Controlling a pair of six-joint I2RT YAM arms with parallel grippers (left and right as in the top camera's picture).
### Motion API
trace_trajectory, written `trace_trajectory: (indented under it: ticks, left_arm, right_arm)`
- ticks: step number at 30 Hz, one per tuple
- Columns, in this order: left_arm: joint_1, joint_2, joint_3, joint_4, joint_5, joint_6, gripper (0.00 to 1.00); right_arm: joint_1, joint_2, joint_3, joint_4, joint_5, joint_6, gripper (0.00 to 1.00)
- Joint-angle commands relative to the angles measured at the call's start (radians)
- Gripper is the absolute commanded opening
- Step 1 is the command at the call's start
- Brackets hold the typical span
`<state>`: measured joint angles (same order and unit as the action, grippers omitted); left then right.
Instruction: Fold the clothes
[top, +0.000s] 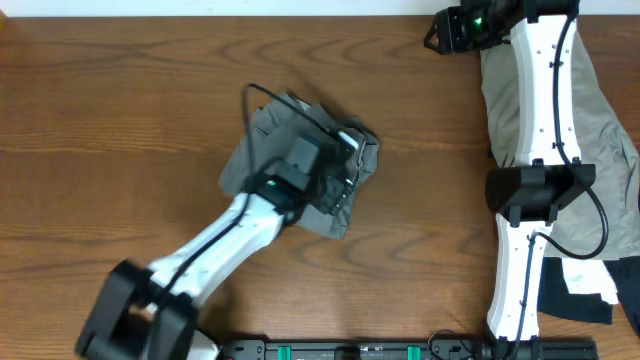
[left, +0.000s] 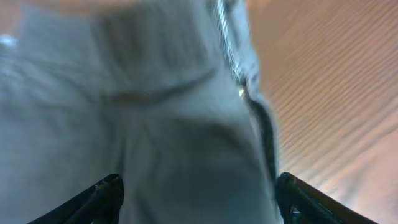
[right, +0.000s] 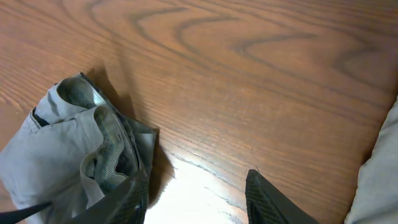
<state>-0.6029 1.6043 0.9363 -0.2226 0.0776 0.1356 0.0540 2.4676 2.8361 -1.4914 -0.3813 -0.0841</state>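
Note:
The mid-grey shorts lie bunched and partly folded at the table's middle. They fill the left wrist view, blurred, with a zipper edge on the right. My left gripper hovers right over them, its fingers spread wide with the cloth between them, not clamped. My right gripper is at the far right back of the table, open and empty above bare wood. The grey shorts show at the left of the right wrist view. A khaki-beige pair lies under the right arm.
The wooden table extends left and behind the grey shorts. A black and white cloth lies at the front right corner. The beige cloth's edge shows in the right wrist view. A black rail runs along the front edge.

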Motion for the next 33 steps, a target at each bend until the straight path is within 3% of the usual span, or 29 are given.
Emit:
trace_trajectory:
  ticks: [1,11,19,28,33]
  left_arm:
    - [0.003,0.079,0.031,0.000,-0.130,-0.007,0.79]
    - [0.092,0.243,0.031,0.061,-0.153,-0.048,0.79]
    - [0.286,0.404,0.031,0.248,-0.153,-0.072,0.84]
    - [0.583,0.524,0.037,0.610,-0.101,0.051,0.94]
    - [0.696,0.546,0.107,0.626,-0.028,0.156,0.95]
  right_arm:
    - [0.016,0.000,-0.005,-0.005,-0.003,-0.002,0.49]
    - [0.019,0.000,-0.005,-0.004,0.000,-0.011,0.50]
    - [0.022,0.000,-0.006,-0.015,0.005,-0.015,0.50]
    - [0.028,0.000,-0.007,-0.015,0.019,-0.026,0.51]
    - [0.039,0.004,-0.007,-0.008,0.019,-0.026,0.52]
